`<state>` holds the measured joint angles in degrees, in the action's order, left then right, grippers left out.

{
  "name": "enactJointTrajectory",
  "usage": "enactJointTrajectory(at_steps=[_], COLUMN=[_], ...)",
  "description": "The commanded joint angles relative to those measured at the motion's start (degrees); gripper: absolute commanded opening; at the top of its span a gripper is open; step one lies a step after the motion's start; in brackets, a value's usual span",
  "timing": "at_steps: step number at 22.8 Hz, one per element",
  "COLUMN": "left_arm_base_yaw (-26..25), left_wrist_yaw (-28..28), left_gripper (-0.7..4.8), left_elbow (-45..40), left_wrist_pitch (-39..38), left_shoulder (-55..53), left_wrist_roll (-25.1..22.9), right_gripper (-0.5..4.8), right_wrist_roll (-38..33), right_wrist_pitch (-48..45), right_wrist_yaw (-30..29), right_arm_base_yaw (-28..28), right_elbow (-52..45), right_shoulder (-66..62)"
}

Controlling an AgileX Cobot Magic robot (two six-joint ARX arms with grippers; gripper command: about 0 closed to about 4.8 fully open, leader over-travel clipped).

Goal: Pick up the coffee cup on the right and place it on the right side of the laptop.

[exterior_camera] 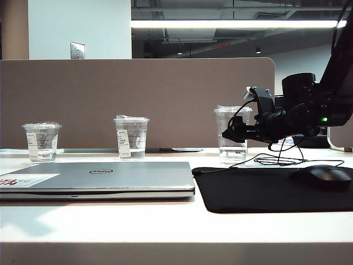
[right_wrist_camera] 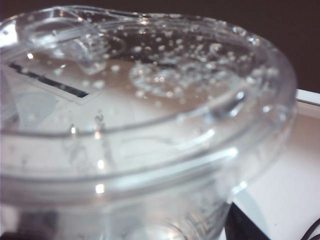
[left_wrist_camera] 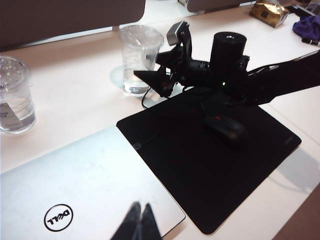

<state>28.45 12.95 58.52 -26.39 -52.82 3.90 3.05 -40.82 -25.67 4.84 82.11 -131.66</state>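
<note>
The coffee cup point(exterior_camera: 232, 144) point(left_wrist_camera: 135, 52), tall, clear and lidded, stands at the back, to the right of the closed silver laptop point(exterior_camera: 110, 176) point(left_wrist_camera: 85, 185). My right gripper point(exterior_camera: 230, 132) point(left_wrist_camera: 151, 76) reaches in level from the right and stands open at the cup's side, its dark fingers against the cup's middle. Whether they touch it I cannot tell. In the right wrist view the cup's lid point(right_wrist_camera: 150, 90) fills the picture and one dark finger shows beside it at the lower right. My left gripper point(left_wrist_camera: 139, 220) hangs shut above the laptop's lid, holding nothing.
Two shorter labelled clear cups point(exterior_camera: 41, 141) point(exterior_camera: 131, 136) stand behind the laptop; one shows in the left wrist view point(left_wrist_camera: 15, 100). A black mouse mat point(exterior_camera: 265, 190) point(left_wrist_camera: 215, 165) with a black mouse point(exterior_camera: 322, 175) point(left_wrist_camera: 227, 127) lies right of the laptop. Cables point(exterior_camera: 281, 160) trail behind the mat. A grey divider point(exterior_camera: 138, 99) closes the back.
</note>
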Motion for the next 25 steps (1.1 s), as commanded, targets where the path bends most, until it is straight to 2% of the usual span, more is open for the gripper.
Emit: enactJointTrajectory(at_steps=[1, 10, 25], left_arm_base_yaw=[0.0, 0.0, 0.0], left_wrist_yaw=[0.5, 1.3, 1.2], left_gripper=[-0.06, -0.06, -0.05], left_elbow=[0.3, 0.3, 0.3], left_wrist_pitch=[1.2, 1.6, 0.7], left_shoulder=[-0.6, -1.1, -1.1], left_wrist_roll=[0.0, 0.0, -0.3], right_gripper=[4.79, 4.79, 4.79], right_wrist_roll=[0.2, 0.2, 0.2], right_wrist_pitch=[-1.2, -1.4, -2.8], right_wrist_yaw=[0.0, -0.2, 3.1], right_arm_base_yaw=[0.3, 1.4, 2.9], right_elbow=[1.4, 6.2, 10.3], right_shoulder=[-0.5, -4.7, -7.7])
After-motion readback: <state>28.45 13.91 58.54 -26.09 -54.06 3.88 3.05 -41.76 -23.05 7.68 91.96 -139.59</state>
